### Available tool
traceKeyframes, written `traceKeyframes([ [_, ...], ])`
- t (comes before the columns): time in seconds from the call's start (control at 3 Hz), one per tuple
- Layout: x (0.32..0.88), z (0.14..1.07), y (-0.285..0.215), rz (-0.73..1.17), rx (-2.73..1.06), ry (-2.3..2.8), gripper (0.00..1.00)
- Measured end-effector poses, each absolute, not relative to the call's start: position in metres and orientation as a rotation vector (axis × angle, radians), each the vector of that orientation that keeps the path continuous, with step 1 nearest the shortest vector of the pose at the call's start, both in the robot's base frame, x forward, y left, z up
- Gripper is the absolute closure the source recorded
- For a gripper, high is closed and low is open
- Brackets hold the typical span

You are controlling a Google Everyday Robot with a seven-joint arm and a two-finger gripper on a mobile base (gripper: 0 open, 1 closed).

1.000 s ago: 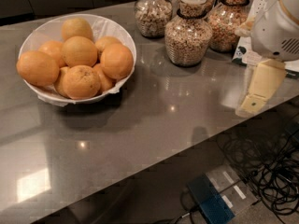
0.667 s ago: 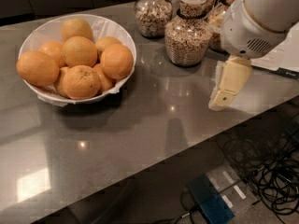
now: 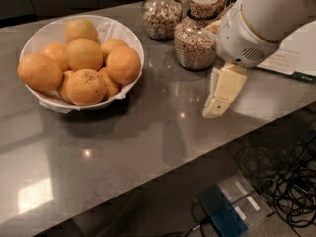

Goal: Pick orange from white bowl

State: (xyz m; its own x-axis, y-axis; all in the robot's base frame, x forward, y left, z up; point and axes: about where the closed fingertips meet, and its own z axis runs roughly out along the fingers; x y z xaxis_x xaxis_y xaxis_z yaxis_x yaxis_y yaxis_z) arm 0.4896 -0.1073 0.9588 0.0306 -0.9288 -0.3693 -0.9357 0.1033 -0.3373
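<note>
The white bowl (image 3: 129, 35) sits on the grey counter at the left, lined with crinkled white paper and heaped with several oranges (image 3: 84, 54). One orange (image 3: 38, 71) bulges over the left rim. My gripper (image 3: 216, 108) hangs from the white arm at the right, pointing down well above the counter. It is well to the right of the bowl, with nothing visibly in it.
Two glass jars of cereal (image 3: 197, 38) (image 3: 161, 15) stand behind the gripper, close to the arm. A white sheet (image 3: 292, 53) lies at the far right. The counter's front edge runs diagonally; below it are black cables (image 3: 291, 181) and a blue box (image 3: 222, 215).
The arm and gripper have moved left along the counter, from near the right edge towards the bowl. The bowl and oranges have not moved.
</note>
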Motion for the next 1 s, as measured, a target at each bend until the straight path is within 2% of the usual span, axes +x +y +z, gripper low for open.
traceKeyframes([
  [0.67, 0.503, 0.944, -0.002, 0.222, -1.884, 1.651, 0.0],
  [1.0, 0.512, 0.951, 0.028, 0.266, -1.893, 1.572, 0.0],
])
